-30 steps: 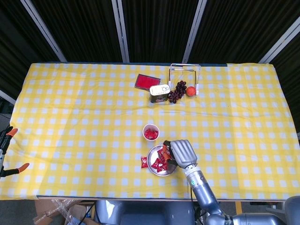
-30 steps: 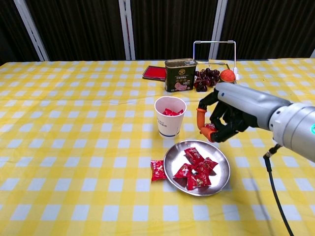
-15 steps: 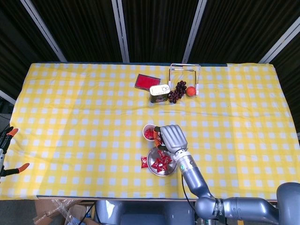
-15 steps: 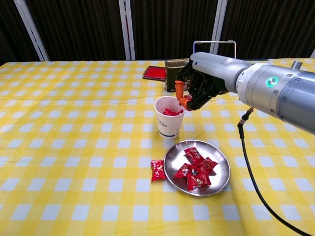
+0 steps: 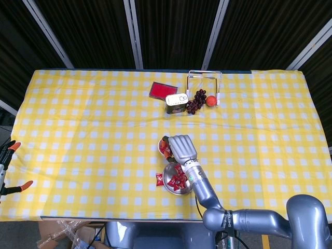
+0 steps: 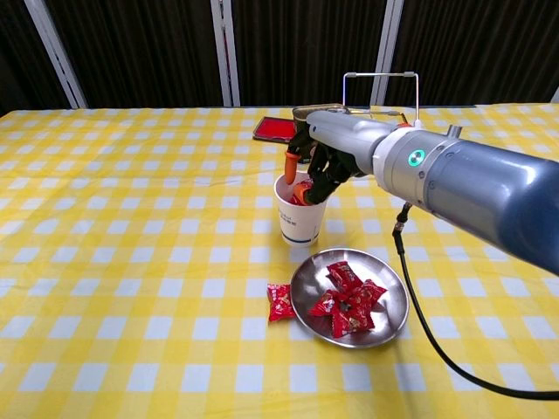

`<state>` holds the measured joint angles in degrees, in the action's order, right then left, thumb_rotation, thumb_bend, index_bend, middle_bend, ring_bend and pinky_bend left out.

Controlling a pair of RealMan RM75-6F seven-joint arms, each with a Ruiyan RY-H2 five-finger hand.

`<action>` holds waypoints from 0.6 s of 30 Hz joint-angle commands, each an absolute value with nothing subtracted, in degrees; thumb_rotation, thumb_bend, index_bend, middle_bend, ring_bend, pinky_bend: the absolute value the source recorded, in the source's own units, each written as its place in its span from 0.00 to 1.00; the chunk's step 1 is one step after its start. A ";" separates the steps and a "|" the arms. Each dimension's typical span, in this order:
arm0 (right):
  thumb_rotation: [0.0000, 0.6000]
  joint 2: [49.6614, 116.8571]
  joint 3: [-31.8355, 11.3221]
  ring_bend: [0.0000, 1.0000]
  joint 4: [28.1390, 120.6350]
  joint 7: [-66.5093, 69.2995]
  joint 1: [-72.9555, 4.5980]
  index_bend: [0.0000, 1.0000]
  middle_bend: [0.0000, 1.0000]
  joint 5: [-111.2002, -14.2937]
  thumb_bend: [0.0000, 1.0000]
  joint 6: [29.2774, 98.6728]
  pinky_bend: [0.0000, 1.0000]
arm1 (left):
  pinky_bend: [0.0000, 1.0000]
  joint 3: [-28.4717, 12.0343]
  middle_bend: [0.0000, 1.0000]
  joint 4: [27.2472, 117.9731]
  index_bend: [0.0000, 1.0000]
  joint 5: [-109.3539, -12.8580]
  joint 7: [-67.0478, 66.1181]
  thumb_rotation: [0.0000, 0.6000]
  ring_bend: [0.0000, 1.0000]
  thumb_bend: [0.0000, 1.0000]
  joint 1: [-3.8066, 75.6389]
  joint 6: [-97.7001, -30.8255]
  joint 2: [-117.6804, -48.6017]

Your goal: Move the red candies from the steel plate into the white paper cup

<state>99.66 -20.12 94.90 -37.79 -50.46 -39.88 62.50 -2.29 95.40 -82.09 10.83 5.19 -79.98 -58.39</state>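
The right hand hangs over the mouth of the cup, fingers curled down towards the opening. Something red-orange shows at the fingertips, but whether that is a pinched candy or the fingertip pads themselves cannot be told. The left hand appears only in the head view, at the far left edge.

The job looks partly done. Red wrappers show inside the cup in the head view, while a heap of candies lies in the plate, which sits on the surface just in front of the cup. One stray candy lies on the cloth just beside the plate's left rim; it probably needs collecting too. Several more trips between plate and cup seem to remain.

Farther back on the yellow checked surface stand a tin, partly hidden behind the hand in the chest view, a flat red packet, a bunch of dark grapes, a small orange fruit and a wire stand. All are well apart from the cup and plate, so nothing blocks the short path between them; the cup, light and close under the arm, looks like the thing most easily knocked.
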 commanded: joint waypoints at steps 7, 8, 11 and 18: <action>1.00 98.27 -19.45 0.96 97.91 -36.93 -50.00 0.33 0.82 -41.72 0.47 65.12 1.00 | 0.00 -2.27 0.00 95.48 0.00 -82.19 10.80 1.00 0.00 0.04 5.19 -80.04 -58.38; 1.00 97.96 -19.33 0.96 98.56 -36.80 -49.78 0.32 0.82 -41.99 0.46 65.47 1.00 | 0.00 -2.25 0.00 95.48 0.00 -82.23 10.75 1.00 0.00 0.04 5.20 -80.04 -58.39; 1.00 97.02 -18.74 0.96 100.52 -36.31 -49.06 0.29 0.82 -42.78 0.46 66.49 1.00 | 0.00 -2.18 0.00 95.59 0.00 -82.32 10.57 1.00 0.00 0.04 5.18 -80.09 -58.42; 1.00 97.58 -18.10 0.93 100.03 -33.19 -48.14 0.26 0.82 -45.24 0.46 67.57 0.98 | 0.00 -2.18 0.00 95.77 0.00 -82.38 10.13 1.00 0.00 0.04 4.98 -80.56 -58.58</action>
